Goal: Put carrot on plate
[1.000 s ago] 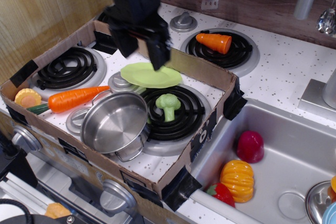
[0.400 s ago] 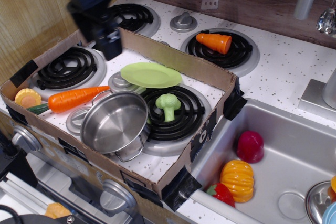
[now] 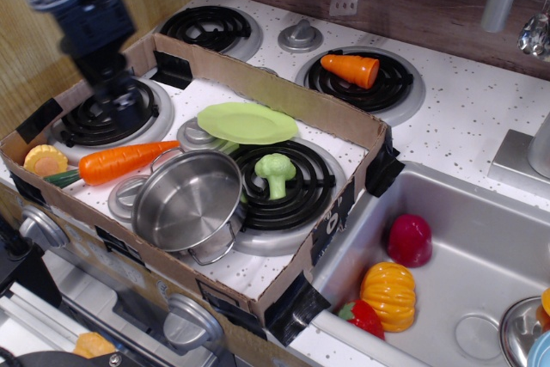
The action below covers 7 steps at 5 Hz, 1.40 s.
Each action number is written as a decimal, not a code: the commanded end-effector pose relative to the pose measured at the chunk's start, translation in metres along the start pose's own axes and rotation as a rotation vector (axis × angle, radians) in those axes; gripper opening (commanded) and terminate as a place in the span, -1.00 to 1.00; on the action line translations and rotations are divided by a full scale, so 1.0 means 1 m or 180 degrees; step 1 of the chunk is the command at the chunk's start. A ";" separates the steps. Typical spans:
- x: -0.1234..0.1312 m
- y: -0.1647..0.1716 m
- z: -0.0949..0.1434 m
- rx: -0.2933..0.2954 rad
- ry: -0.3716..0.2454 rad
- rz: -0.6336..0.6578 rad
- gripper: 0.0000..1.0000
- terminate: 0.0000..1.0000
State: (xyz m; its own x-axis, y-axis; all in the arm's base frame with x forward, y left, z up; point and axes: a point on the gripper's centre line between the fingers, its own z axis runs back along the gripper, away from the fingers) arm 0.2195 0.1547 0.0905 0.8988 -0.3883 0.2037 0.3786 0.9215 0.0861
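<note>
The long orange carrot (image 3: pixel 125 161) with a dark green stem end lies inside the cardboard tray at the front left, next to the steel pot. The light green plate (image 3: pixel 247 122) rests tilted behind the pot, near the tray's middle. My gripper (image 3: pixel 120 102) hangs over the left burner, a little behind and above the carrot, apart from it. It is dark and blurred, and I cannot tell whether its fingers are open or shut. Nothing shows held in it.
A steel pot (image 3: pixel 187 201) stands at the tray's front. A broccoli (image 3: pixel 274 172) lies on the middle burner. A corn slice (image 3: pixel 45 161) sits by the carrot's stem. A stubby orange cone (image 3: pixel 351 68) lies on the back right burner. The sink (image 3: pixel 481 212) holds several toy vegetables.
My gripper has moved left and toward the front, from above the plate to over the left burner near the carrot. The objects have not moved.
</note>
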 end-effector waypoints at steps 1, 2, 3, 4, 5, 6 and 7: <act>-0.021 0.019 0.009 0.0297 -0.0004 -0.0042 1.00 -1.00; -0.022 0.025 0.003 0.0325 -0.0004 -0.0126 1.00 -1.00; -0.022 0.026 -0.009 0.0401 -0.0091 -0.0208 1.00 -1.00; -0.022 0.025 -0.017 0.0432 -0.0138 -0.0226 1.00 -1.00; -0.022 0.022 -0.023 0.0459 -0.0183 -0.0223 1.00 -1.00; -0.024 0.022 -0.035 0.0418 -0.0218 -0.0221 1.00 -1.00; -0.025 0.021 -0.053 0.0384 -0.0287 -0.0242 1.00 -1.00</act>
State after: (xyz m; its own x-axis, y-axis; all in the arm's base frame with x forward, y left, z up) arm 0.2136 0.1775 0.0242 0.8449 -0.4572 0.2777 0.4180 0.8882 0.1905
